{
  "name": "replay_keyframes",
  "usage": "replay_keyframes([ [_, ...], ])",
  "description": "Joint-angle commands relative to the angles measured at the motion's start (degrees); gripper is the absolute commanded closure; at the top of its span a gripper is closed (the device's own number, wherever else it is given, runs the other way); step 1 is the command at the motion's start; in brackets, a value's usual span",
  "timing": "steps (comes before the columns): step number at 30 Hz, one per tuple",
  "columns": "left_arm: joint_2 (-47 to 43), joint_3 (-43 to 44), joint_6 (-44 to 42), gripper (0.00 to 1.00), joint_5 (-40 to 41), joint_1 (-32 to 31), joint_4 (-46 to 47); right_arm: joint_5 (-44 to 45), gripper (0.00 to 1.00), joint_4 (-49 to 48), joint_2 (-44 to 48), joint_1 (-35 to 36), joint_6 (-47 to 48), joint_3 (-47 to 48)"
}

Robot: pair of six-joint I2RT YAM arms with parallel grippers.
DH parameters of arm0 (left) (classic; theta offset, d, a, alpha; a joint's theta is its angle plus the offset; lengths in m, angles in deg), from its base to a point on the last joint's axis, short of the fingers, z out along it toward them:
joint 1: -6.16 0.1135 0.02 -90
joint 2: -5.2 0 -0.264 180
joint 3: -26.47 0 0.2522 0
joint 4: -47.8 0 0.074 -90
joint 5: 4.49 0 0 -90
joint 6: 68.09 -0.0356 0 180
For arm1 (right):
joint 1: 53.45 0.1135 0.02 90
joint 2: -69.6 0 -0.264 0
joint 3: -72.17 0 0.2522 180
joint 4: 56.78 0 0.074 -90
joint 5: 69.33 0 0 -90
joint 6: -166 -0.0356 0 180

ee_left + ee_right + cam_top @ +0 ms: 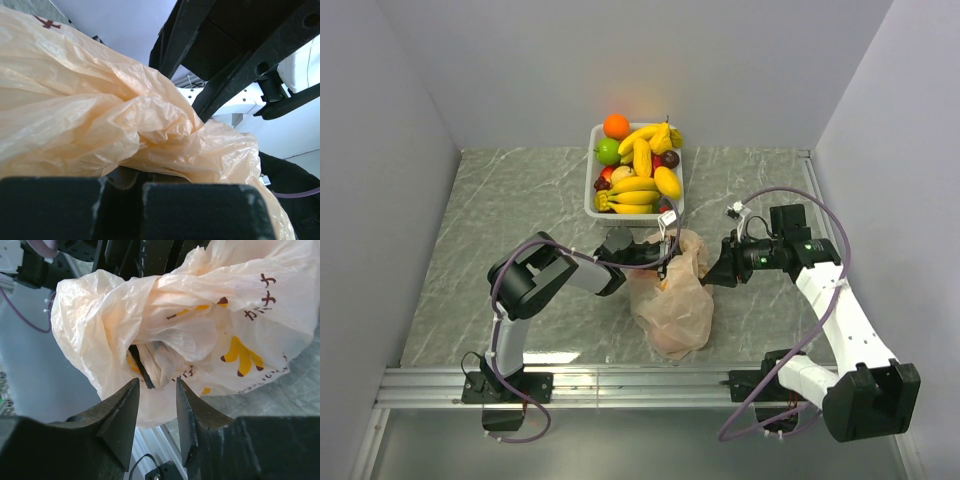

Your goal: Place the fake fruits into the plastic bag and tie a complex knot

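**A:** How are your claws set?

**B:** My left gripper (658, 250) is pinched together on the top edge of the plastic bag (672, 300), just on the near side of the tray (591, 190). My right gripper (156, 385) has its jaws apart with nothing between them. It faces the bag's mouth from the tray's near right.

**A:** How will the bag handle?

**B:** It's thin, crinkly, limp film, so I expect it to slump wherever I let go. I'd have the right claw take a gathered fold of rim opposite my left pinch.

**A:** And the fake fruits (640, 180)?

**B:** They're piled in the tray and look light, hard and glossy, so probably slippery. I'd grip the bananas (634, 190) across the middle. The orange (616, 126), at the tray's far left corner, I'd take round its widest part.
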Motion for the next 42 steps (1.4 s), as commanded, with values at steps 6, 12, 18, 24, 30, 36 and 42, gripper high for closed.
replay_keyframes([
  [6, -0.5, 2.2, -0.4, 1.0, -0.7, -0.9, 22.2, -1.2, 0.56, -5.4, -2.6, 2.6, -2.3, 2.6],
  [12, -0.2, 2.4, -0.4, 0.99, -0.7, -1.0, 22.0, -2.2, 0.6, -8.3, -3.9, 4.0, -4.2, 3.1],
  [18, -0.4, 2.0, -0.6, 0.99, -0.4, -1.0, 21.5, -1.4, 0.85, -7.2, -3.2, 4.2, -3.4, 3.1],
  [24, -1.0, 1.1, -1.6, 0.99, -1.0, -0.5, 20.1, -1.2, 1.0, -5.8, -2.0, 3.0, -2.5, 4.0],
  [30, -4.1, -1.7, -5.3, 0.76, -1.0, 0.9, 14.0, -0.8, 1.0, -5.9, -1.5, 2.3, -1.1, 3.6],
  [36, -10.8, -6.2, -12.9, 0.57, -2.5, 4.3, 3.2, -3.3, 1.0, -7.1, -2.6, 1.4, 0.3, 3.3],
  [42, -21.4, -7.3, -30.1, 0.53, -4.6, 9.1, -24.3, -9.0, 1.0, -13.8, -3.4, 1.1, -2.4, 0.9],
])
